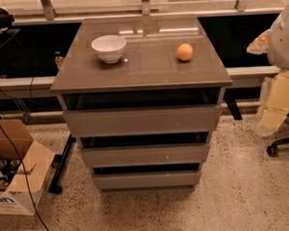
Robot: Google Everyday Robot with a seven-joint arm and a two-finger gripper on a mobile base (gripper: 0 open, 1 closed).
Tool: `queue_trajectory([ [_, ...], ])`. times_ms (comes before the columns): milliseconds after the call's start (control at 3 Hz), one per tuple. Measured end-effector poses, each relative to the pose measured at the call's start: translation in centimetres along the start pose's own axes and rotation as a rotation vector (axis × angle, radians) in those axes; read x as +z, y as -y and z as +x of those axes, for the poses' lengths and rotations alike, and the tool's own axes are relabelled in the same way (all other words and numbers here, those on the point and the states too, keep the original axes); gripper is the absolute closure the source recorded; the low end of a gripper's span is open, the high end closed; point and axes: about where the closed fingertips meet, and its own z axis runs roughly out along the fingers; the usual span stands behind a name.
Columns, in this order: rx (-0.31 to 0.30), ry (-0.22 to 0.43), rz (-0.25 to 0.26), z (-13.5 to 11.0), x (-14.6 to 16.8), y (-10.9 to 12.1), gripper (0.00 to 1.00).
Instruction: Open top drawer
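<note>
We count one cabinet (pixel 152 68) with three drawer fronts, the top drawer (pixel 142 121) and two narrower drawers (pixel 145 155) below, one white bowl (pixel 109 48), one orange (pixel 184 52) and one cardboard box (pixel 16 172), the gripper being in view at the right edge.

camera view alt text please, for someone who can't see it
A grey cabinet with three stacked drawers, the top drawer widest, stands on a speckled floor. A white bowl and an orange sit apart on its top; a cardboard box lies at left. The robot's tool is in view at the right edge.
</note>
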Motion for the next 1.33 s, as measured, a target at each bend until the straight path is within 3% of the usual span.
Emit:
queue_trajectory([
  [333,-0.001,0.001,0.002,0.0,0.0,0.0,0.0],
  [667,0.019,0.056,-0.001,0.1,1.4,0.5,0.0],
  [1333,0.07,0.208,-0.052,-0.4,7.0,2.7,0.0],
])
